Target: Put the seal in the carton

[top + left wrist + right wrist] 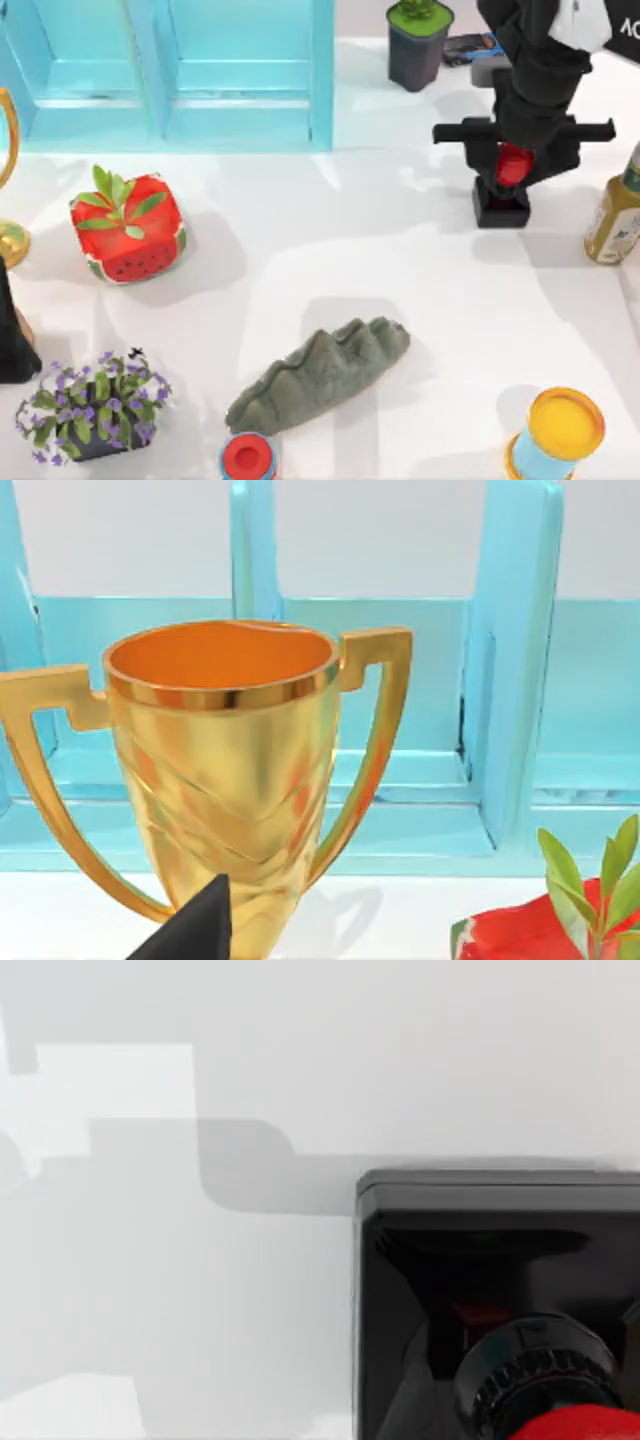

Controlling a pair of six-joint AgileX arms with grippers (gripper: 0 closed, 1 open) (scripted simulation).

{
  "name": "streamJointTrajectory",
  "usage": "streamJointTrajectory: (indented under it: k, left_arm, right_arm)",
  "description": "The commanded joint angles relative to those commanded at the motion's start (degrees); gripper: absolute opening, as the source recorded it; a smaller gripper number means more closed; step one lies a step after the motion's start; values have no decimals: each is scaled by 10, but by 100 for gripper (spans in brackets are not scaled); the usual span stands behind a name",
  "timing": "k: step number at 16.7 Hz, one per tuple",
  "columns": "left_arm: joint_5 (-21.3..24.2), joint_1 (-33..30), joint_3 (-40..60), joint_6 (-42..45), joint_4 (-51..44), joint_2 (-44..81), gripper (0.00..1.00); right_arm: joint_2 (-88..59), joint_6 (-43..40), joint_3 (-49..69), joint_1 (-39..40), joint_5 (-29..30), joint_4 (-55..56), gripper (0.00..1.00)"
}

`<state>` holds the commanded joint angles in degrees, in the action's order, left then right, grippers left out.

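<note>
Seal [507,180] upright on table [330,250] — right hand [512,170] around its knob

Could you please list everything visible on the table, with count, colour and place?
seal: 1, black base, red knob, right rear, under the right gripper
carton: 1, light blue, rear left
trophy: 1, gold, left edge
watermelon planter: 1, red and green, left
purple flower pot: 1, front left
rock: 1, grey-green, front centre
red-capped jar: 1, front edge
yellow-lidded can: 1, blue, front right
bottle: 1, olive, right edge
dark plant pot: 1, rear
right gripper: black, around the seal's knob
left gripper: black, beside the trophy
</note>
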<state>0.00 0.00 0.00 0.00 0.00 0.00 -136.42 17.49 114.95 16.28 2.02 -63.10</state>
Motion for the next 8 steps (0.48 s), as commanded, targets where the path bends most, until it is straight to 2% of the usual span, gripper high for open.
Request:
streamJointTrajectory:
  k: [8]
  left_arm:
    - [0,0,0,0,0,0,100]
  right_arm:
    - [5,-4,39,0,-15,22,0]
